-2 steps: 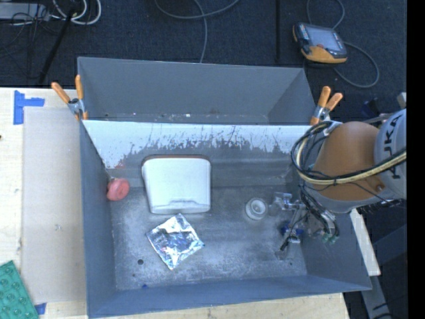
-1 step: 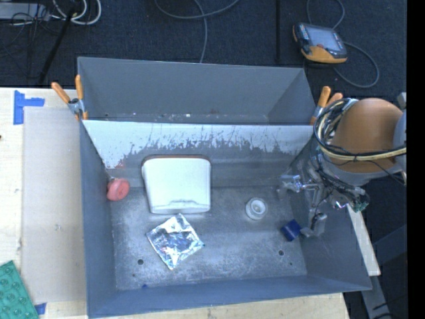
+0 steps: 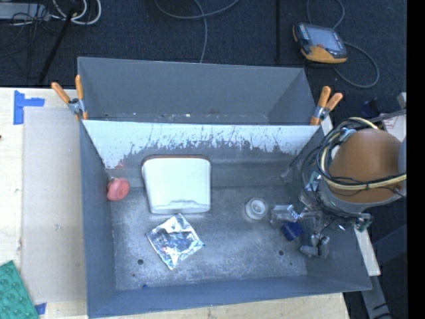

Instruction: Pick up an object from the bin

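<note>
My gripper [image 3: 297, 231] is low over the right end of the bin floor, and it is open. One fingertip [image 3: 284, 212] is on the far side and the other [image 3: 313, 248] on the near side of a small dark blue thing [image 3: 290, 231]. That blue piece sits in the gap between them, and I cannot tell whether either finger touches it. A small clear round cap or roll [image 3: 255, 209] lies just left of the far fingertip, apart from it.
A white rectangular tub [image 3: 176, 183] stands at the back middle of the floor. A crumpled silver foil packet [image 3: 174, 240] lies in front of it. A pink round thing [image 3: 118, 189] sits at the left wall. The arm's orange cover and cables hang over the right rim.
</note>
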You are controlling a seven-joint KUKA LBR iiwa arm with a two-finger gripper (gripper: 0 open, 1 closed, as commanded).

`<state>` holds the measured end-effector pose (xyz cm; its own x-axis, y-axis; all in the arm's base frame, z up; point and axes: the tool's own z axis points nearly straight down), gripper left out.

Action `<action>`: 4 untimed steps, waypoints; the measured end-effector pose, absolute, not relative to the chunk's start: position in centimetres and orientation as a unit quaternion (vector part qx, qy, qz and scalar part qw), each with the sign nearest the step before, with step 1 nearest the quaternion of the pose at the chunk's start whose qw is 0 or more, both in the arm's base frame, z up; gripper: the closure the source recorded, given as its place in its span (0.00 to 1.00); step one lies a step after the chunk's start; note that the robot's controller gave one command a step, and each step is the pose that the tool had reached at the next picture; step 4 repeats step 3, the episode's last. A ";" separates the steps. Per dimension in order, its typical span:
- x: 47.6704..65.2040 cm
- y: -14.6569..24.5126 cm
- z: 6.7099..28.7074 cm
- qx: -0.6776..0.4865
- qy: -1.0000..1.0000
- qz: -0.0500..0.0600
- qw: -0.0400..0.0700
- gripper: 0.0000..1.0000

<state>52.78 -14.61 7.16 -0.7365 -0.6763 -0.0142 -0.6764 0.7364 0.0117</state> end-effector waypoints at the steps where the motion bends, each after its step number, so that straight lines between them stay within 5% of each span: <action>1: 57.6 -14.3 7.1 -0.454 0.891 0.012 0.002 0.00; 2: 57.6 -14.7 7.2 -0.451 0.892 0.009 0.003 1.00; 3: 59.3 -11.8 20.3 -0.468 0.884 -0.002 0.004 1.00; 4: 59.3 -11.8 20.3 -0.468 0.884 -0.002 0.004 1.00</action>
